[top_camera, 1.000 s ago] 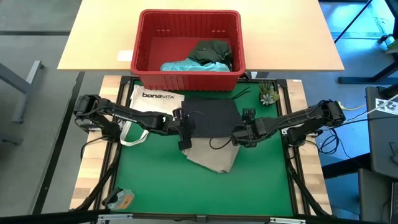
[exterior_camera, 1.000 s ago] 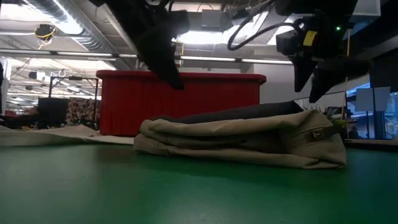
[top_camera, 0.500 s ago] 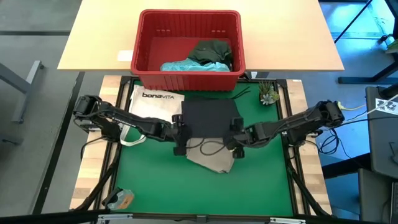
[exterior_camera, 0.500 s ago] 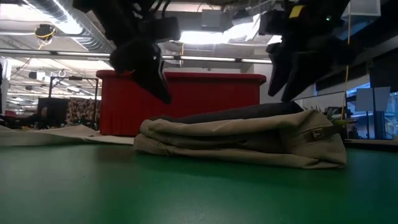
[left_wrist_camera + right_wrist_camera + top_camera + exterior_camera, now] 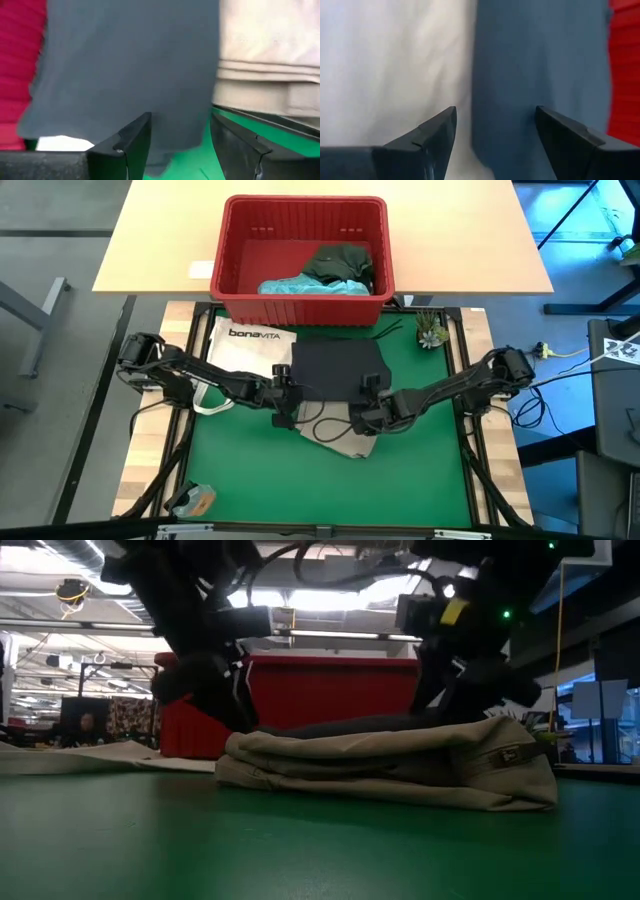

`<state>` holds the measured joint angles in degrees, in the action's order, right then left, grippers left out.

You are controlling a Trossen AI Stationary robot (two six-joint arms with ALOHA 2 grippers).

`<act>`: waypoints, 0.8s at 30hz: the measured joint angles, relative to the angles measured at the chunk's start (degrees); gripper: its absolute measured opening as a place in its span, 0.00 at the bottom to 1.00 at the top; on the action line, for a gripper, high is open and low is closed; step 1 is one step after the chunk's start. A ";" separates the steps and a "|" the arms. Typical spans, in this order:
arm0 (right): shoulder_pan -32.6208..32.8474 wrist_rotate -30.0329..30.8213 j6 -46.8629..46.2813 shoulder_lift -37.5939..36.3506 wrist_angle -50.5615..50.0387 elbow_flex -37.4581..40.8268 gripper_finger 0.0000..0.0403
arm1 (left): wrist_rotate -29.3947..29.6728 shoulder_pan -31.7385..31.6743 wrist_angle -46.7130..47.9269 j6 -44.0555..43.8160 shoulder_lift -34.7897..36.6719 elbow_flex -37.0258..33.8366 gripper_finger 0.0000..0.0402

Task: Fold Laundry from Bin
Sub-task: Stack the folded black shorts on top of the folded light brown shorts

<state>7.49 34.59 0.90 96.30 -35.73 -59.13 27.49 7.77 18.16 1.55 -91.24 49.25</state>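
Note:
A folded dark grey garment (image 5: pixel 338 368) lies on a khaki-tan garment (image 5: pixel 348 438), which rests flat on the green mat (image 5: pixel 260 480). My left gripper (image 5: pixel 288 412) hangs open over the grey garment's near left corner (image 5: pixel 125 65). My right gripper (image 5: pixel 362 418) is open above the seam where the grey cloth (image 5: pixel 535 75) meets the khaki (image 5: pixel 395 65). The red bin (image 5: pixel 230 280) at the far side holds a turquoise garment (image 5: pixel 300 284) and a dark green one (image 5: pixel 340 262).
A white bonaVITA tote bag (image 5: pixel 245 345) lies flat on the mat left of the garments. A small plant (image 5: pixel 432 330) stands at the far right corner. A small object (image 5: pixel 192 500) sits near the front left. Bare green mat lies in front of the pile.
Both grippers have come down toward the stacked garments and toward the table's near edge. The right one has also moved toward the table's left. Neither has shut. The garments lie as before.

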 joint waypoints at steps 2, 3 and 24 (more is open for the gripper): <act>0.01 2.66 1.06 1.24 0.00 0.00 0.67 | 0.28 -0.70 -2.86 2.53 0.00 -0.92 0.49; -0.01 3.33 1.34 1.83 -0.04 0.00 0.67 | 0.00 -1.08 -3.61 3.72 0.00 -1.18 0.49; -5.28 -4.49 2.61 7.75 0.55 -0.15 0.67 | -8.90 -11.06 -6.25 4.59 -0.02 -3.08 0.49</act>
<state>2.22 30.10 3.51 104.05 -35.18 -59.29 18.59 -3.29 11.91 6.14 -91.26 46.17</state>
